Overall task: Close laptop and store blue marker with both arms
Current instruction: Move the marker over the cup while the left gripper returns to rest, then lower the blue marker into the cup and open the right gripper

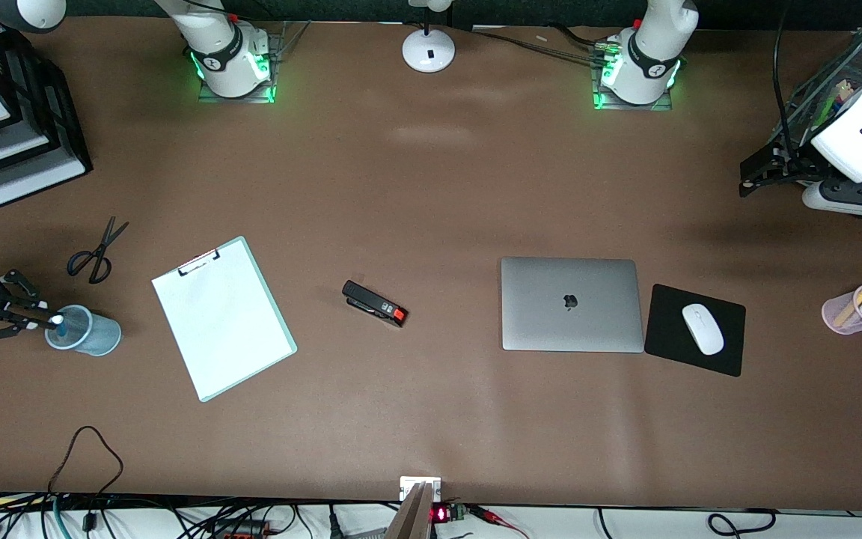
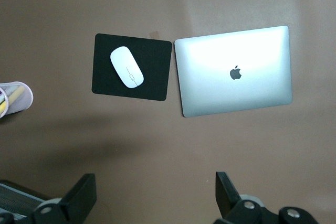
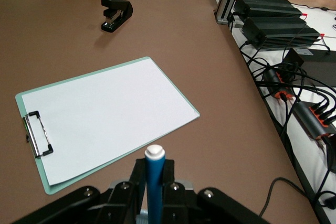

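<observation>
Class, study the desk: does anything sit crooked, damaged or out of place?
The clipboard lies askew to the table edge, and the stapler and mousepad are angled too. The laptop sits shut and square. Nothing is spilled or damaged.

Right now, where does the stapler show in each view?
Front view: black stapler on the table between the clipboard and the closed laptop.
Left wrist view: not in it.
Right wrist view: stapler near the top, past the clipboard.
Shared landmark: the clipboard, beside the stapler in both views that show it.
</observation>
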